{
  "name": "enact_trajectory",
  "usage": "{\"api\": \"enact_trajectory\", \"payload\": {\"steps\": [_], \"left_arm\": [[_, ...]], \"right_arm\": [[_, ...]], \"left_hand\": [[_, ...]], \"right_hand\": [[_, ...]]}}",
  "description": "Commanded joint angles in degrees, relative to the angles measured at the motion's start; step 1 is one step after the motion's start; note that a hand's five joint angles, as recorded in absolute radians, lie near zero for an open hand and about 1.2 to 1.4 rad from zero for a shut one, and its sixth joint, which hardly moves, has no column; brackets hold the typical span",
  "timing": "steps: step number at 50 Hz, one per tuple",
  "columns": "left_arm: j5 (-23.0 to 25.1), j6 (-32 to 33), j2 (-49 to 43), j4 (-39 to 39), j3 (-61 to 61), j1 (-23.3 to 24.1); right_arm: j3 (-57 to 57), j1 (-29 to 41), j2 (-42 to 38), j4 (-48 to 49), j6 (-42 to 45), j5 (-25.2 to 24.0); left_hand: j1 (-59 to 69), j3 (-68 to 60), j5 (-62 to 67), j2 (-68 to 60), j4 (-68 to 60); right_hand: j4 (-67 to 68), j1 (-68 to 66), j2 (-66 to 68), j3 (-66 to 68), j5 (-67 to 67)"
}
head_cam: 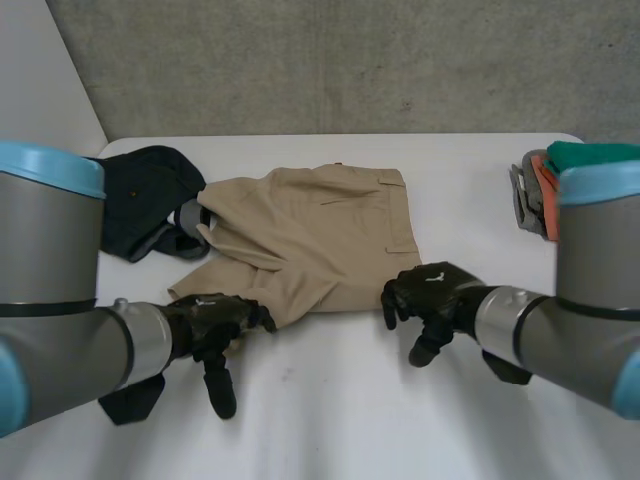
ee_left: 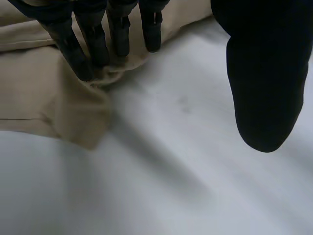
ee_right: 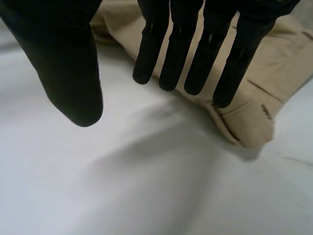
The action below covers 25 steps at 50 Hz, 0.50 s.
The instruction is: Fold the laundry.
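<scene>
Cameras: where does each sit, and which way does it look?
Head view: between and behind the arms, looking down at the table and tan shorts; both arms, left hand, right hand show.
Left wrist view: on the left wrist, looking along the palm; its fingers touch the shorts' edge.
Right wrist view: on the right wrist, looking along the palm; its fingers are over a shorts corner.
Shared: the shorts.

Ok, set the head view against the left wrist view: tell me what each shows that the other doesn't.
Head view: the right hand, a dark garment at the far left and a stack of folded clothes at the far right. Left wrist view: the khaki shorts bunching at the left hand's straight fingers, thumb off them. Both: that hand on the shorts' near edge, over the table.
</scene>
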State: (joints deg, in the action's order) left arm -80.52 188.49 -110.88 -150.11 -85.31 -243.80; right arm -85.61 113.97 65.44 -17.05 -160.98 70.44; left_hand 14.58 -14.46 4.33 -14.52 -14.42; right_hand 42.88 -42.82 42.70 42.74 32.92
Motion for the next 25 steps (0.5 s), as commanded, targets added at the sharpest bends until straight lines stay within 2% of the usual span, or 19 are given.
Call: {"api": "enact_trajectory", "payload": {"steps": [1, 6, 12, 17, 25], "left_arm": [[-7.0, 0.3, -9.0, -5.4, 6.3, -0.5], [-10.1, 1.7, -14.6, -5.6, 12.0, -1.3], [-12.6, 3.6, -17.6, -6.0, 17.9, -1.7], [-13.6, 4.6, -20.0, -7.1, 21.5, -1.2], [-16.9, 8.7, -25.8, -7.2, 28.0, -0.8]], "right_arm": [[3.3, 3.6, -8.0, 10.0, -1.4, 4.1], [5.6, 5.4, -11.4, 19.0, -1.4, 8.0], [9.1, 6.7, -15.2, 28.1, -0.7, 14.2], [12.9, 7.3, -18.8, 31.6, 0.6, 15.3], [20.3, 7.3, -25.3, 31.4, 4.5, 15.8]], "left_hand": [[-4.6, 4.5, -4.3, 4.5, 4.4], [-4.6, 4.5, -4.3, 4.5, 4.4], [-4.6, 4.5, -4.3, 4.5, 4.4], [-4.6, 4.5, -4.3, 4.5, 4.4], [-1.2, 1.1, -0.9, 1.1, 1.0]], "right_hand": [[-5.6, 5.5, -5.4, -5.5, -5.6], [-16.7, 16.7, -16.5, -16.6, -16.8], [-16.9, 16.8, -16.7, -16.8, -16.9], [-17.1, 17.0, -16.9, -16.9, -17.1], [-11.4, 11.3, -11.2, -11.2, -11.4]]}}
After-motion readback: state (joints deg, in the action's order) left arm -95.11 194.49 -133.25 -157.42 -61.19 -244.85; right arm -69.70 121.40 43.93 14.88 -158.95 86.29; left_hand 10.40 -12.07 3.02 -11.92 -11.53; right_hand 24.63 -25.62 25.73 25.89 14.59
